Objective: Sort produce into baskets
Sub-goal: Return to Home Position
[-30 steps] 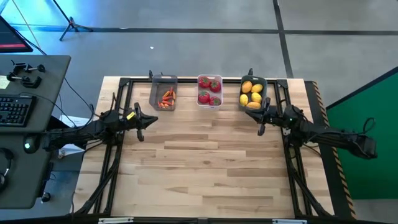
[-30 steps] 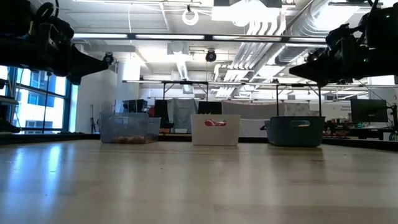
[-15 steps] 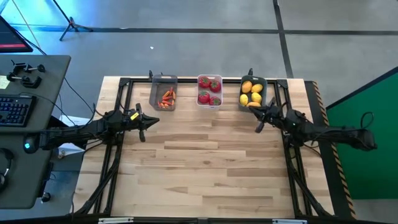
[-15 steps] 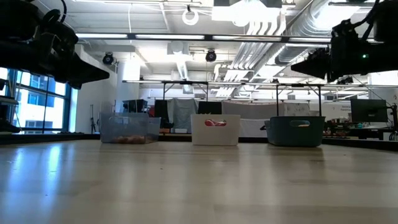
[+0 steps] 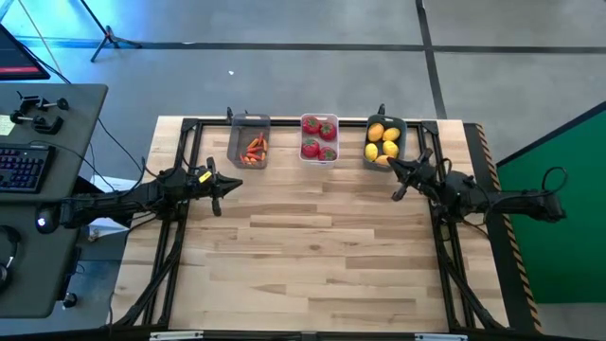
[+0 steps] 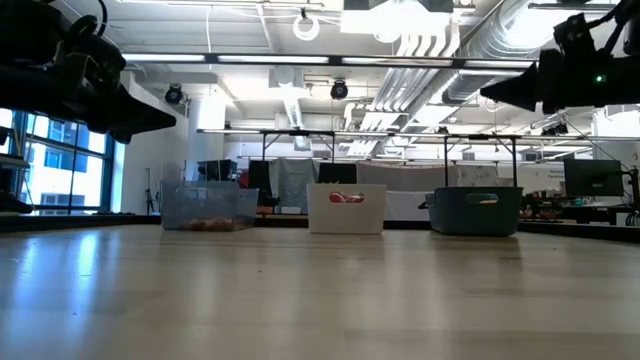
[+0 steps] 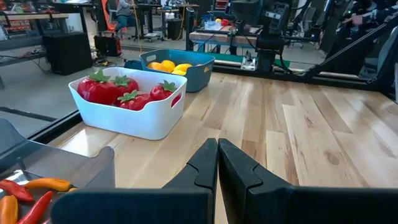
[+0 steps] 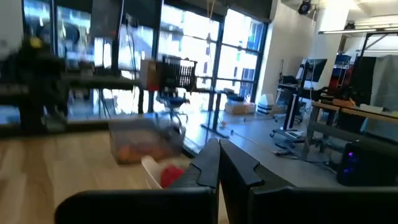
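Note:
Three bins stand in a row at the table's far edge: a smoky grey translucent bin (image 5: 250,144) with slim orange-red pieces, a white bin (image 5: 319,138) with red tomatoes, and a dark teal-grey bin (image 5: 384,142) with yellow lemons. They also show in the low view: grey (image 6: 209,208), white (image 6: 346,208), teal (image 6: 476,211). My left gripper (image 5: 234,184) is shut and empty, raised near the grey bin. My right gripper (image 5: 391,167) is shut and empty, raised just near of the teal bin.
A black metal frame (image 5: 186,125) runs along the table's edges. The wooden tabletop (image 5: 312,246) stretches bare toward the near edge. A desk with a keyboard (image 5: 21,168) stands off the table's left side.
My right gripper has drawn a little toward the table's right edge and risen, tipping so that it points more level; its arm has folded back. My left gripper has barely shifted.

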`<action>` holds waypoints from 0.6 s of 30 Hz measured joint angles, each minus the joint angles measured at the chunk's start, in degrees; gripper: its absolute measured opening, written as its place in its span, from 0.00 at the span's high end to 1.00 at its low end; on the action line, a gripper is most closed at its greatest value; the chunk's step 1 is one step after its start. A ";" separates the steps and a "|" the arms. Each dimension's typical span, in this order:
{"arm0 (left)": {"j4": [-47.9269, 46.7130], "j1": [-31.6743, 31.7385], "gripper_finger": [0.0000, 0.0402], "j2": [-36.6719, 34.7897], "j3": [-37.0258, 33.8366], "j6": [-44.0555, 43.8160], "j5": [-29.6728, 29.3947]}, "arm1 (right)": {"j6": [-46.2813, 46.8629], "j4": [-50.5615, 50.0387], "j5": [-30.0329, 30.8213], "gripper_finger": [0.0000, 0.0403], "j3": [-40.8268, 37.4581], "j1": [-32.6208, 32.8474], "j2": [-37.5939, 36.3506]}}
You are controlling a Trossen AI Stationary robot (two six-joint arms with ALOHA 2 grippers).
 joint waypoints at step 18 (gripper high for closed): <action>0.01 0.00 1.00 0.00 0.00 0.00 0.00 | -1.73 -15.26 0.02 1.00 -0.02 0.00 0.04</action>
